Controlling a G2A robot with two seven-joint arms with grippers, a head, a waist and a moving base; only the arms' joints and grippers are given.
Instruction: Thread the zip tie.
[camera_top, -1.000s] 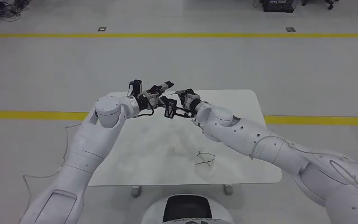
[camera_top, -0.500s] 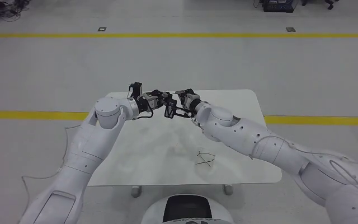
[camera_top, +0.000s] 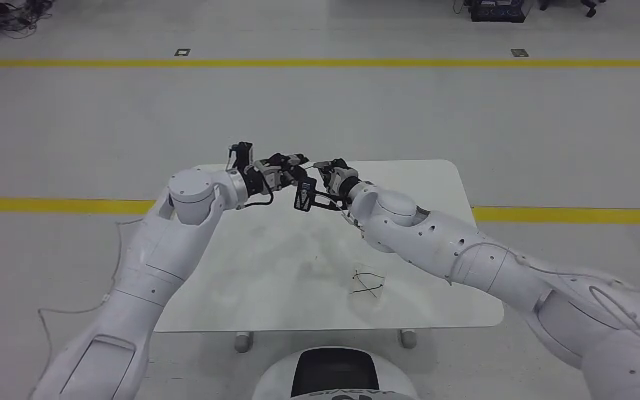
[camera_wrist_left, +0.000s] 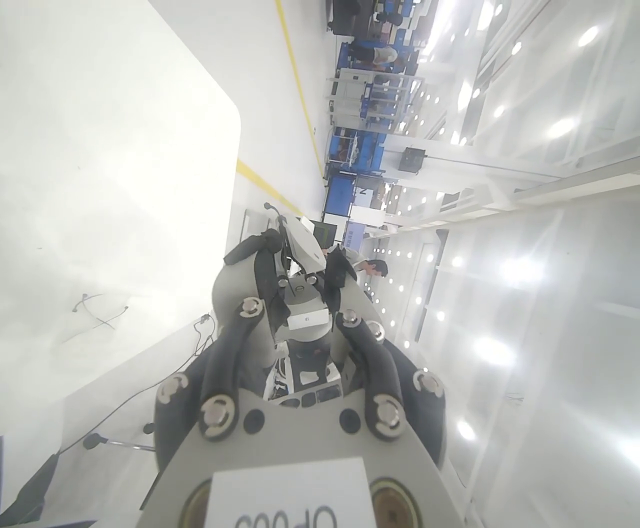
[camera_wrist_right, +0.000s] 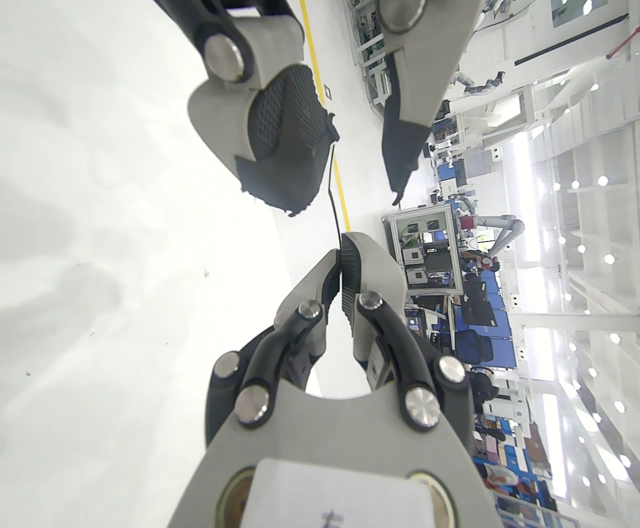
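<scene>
Between right fingers (camera_wrist_right: 362, 272), black zip tie (camera_wrist_right: 332, 195)

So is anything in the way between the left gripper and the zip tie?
Nothing visible. The zip tie sticks out of the shut right gripper, and its free end sits inside the open left gripper, right beside one pad.

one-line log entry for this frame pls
right hand: shut on zip tie | left hand: open, tie's far end between its fingers | both: over table | spare ties: lying on table
</scene>
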